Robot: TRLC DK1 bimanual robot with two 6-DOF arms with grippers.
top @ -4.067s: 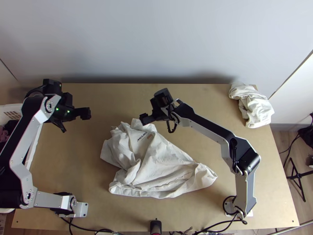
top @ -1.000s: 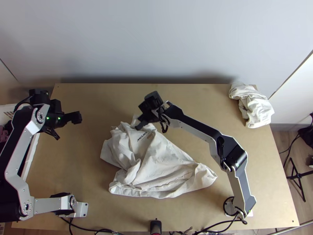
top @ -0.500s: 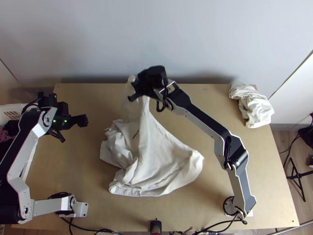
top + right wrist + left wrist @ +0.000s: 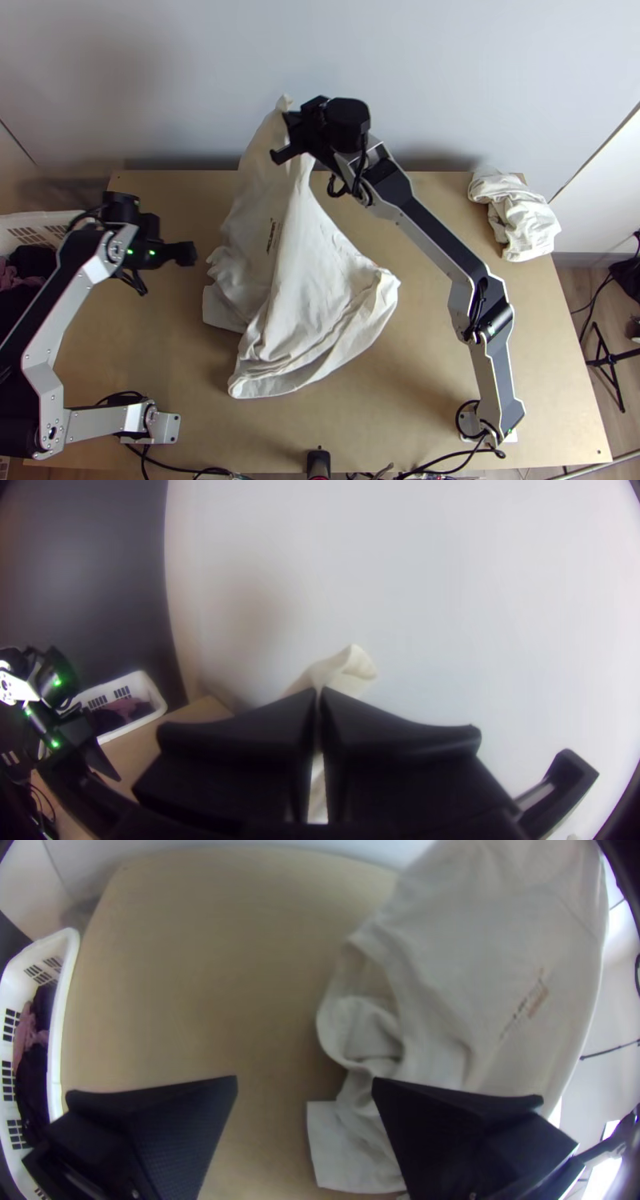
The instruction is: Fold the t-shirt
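Step 1 prob.: untangle. Tee (image 4: 300, 264) raised by R gripper (image 4: 319, 695), pinched tight on 1 upper part; rest bunched on tbl (image 4: 432, 416). L gripper (image 4: 303, 1083) spread wide, empty. Next: L grabs free edge.

The t-shirt (image 4: 308, 272) lies partly on the table (image 4: 400, 416), between the left basket (image 4: 48, 220) and far-right cloth (image 4: 526, 222).

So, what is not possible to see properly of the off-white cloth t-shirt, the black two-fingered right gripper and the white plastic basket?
T-shirt, lower layers: top view, hidden by its upper folds.
Small dark print: top view, too small to read.
Cloth inside right gripper: right wrist view, hidden by its fingers.
Basket, outer side: top view, cut off by left edge.
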